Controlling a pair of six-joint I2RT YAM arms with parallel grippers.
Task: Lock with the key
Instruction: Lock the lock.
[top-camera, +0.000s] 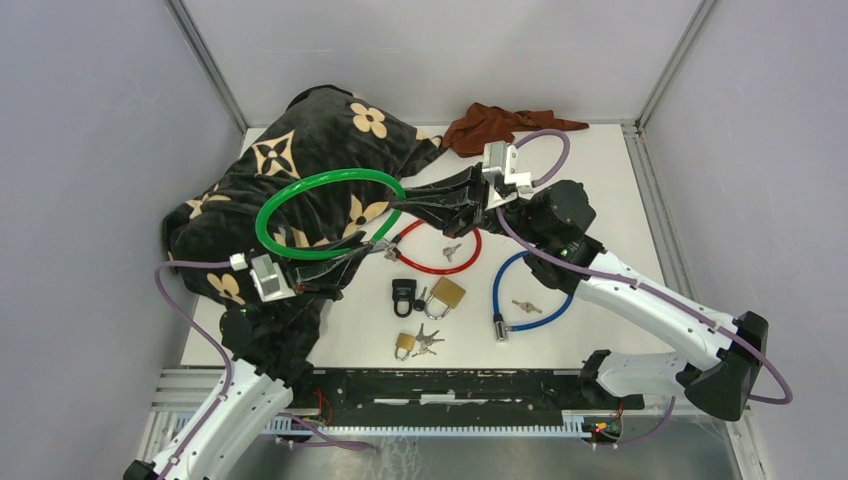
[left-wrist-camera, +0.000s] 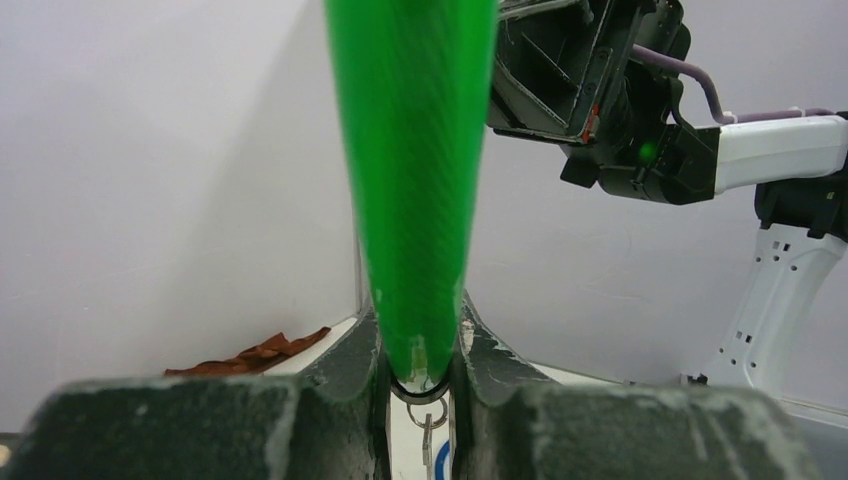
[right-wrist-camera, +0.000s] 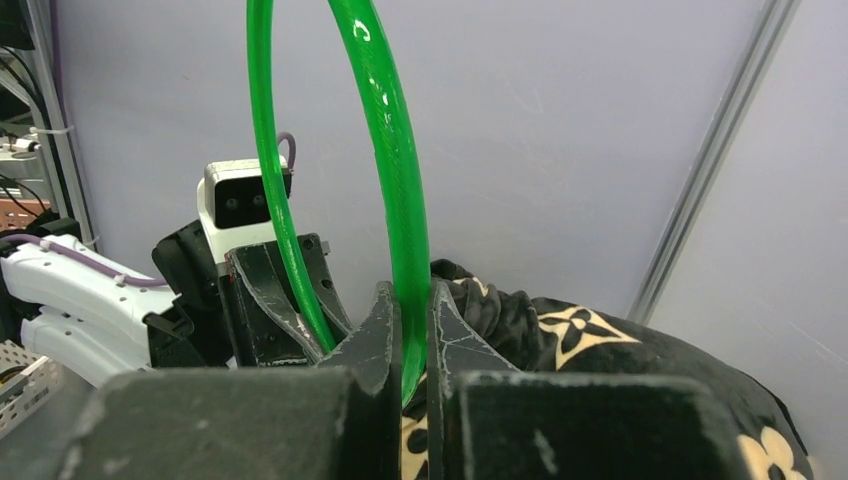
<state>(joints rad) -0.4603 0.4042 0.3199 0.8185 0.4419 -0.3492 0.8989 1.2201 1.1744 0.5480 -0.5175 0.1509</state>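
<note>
Grey walls and aluminium corner posts closed in a white bench (top-camera: 600, 180). Much of its left side was covered by a black blanket (top-camera: 320, 125) printed with tan flowers and four-pointed stars. No lettering could be made out on it.

The green cable lock (top-camera: 340, 174) was held up as a loop over the blanket's right edge. The left tool (top-camera: 372, 245) was clamped on the loop's near-right end. In the left wrist view its fingers (left-wrist-camera: 365, 365) pressed the cable (left-wrist-camera: 410, 200) from both sides, with a metal collar between them. A key ring (left-wrist-camera: 428, 425) hung just below the collar.

The right tool (top-camera: 405, 197) was clamped on the loop's far-right side. In the right wrist view (right-wrist-camera: 412, 340) the cable (right-wrist-camera: 395, 150) ran tightly between its fingers.

To the right of the green loop a red cable lock (top-camera: 440, 271) lay on the bench with a key (top-camera: 452, 250) inside it. Farther right a blue cable lock (top-camera: 500, 328) lay around another key (top-camera: 527, 306).

Nearer the arms than the loop sat a black padlock (top-camera: 403, 295) with a brass padlock (top-camera: 447, 293) beside it. Nearer again were a small brass padlock (top-camera: 405, 344) and a bunch of keys (top-camera: 427, 340). Any marking on the padlocks was too small to read.

A brown cloth (top-camera: 500, 125) lay crumpled beyond the loop, against the back wall.
</note>
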